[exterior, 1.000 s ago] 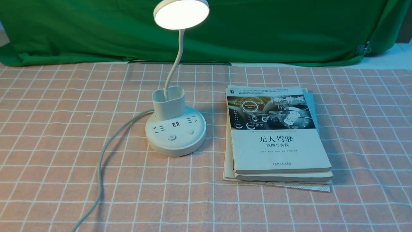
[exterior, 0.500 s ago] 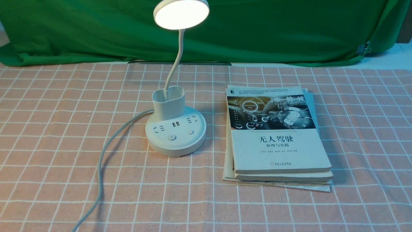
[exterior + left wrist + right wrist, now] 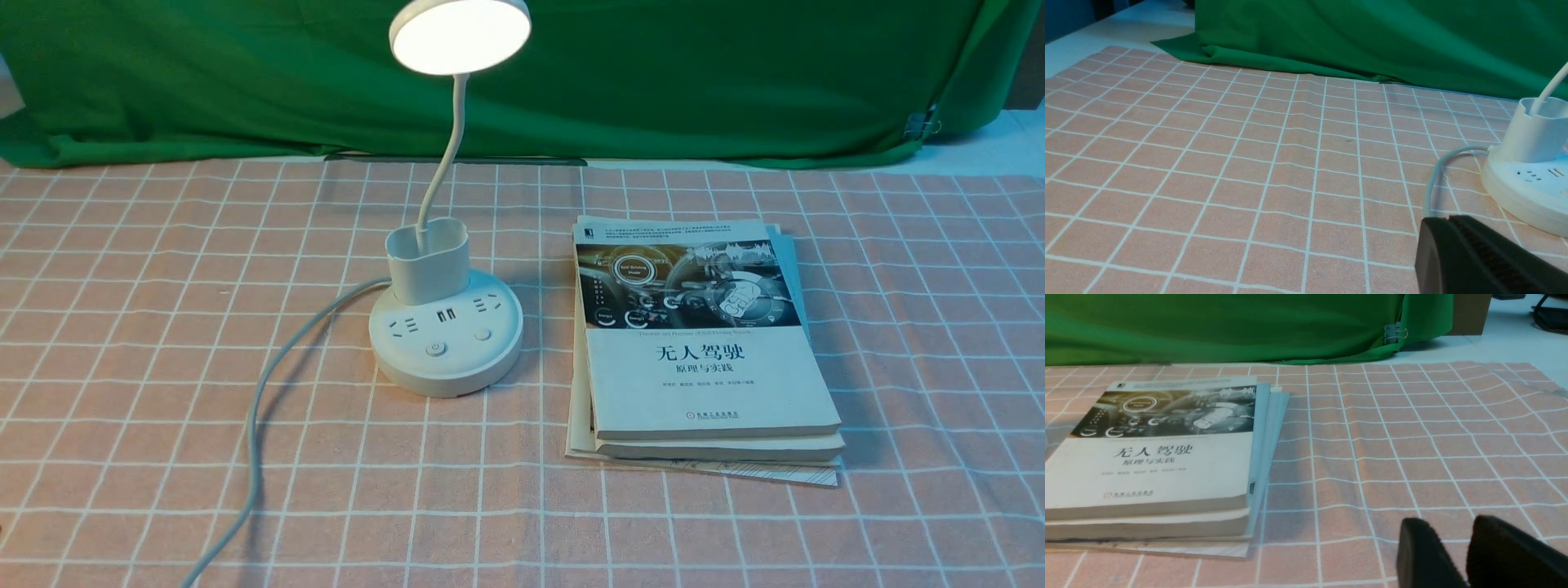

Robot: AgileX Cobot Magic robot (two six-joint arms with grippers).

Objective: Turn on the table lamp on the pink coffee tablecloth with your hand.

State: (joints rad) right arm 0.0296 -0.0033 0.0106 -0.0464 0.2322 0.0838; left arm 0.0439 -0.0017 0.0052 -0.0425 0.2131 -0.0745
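I see the pink coffee tablecloth (image 3: 163,457) covering the table, with the table lamp (image 3: 445,327) standing left of centre on it, just beside a stack of books (image 3: 702,351). Its disc head (image 3: 460,34) glows, so I judge the job done, with nothing left but parking the arms. My left gripper (image 3: 1447,222) looks pressed together near the lamp's base; my right gripper (image 3: 1449,526) shows a narrow gap, holding nothing.

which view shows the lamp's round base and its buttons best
The front view: the table lamp shows whole there, lit head to base, both buttons facing the camera. The left wrist view catches only part of its base and holder at the frame's edge; the right wrist view shows none.
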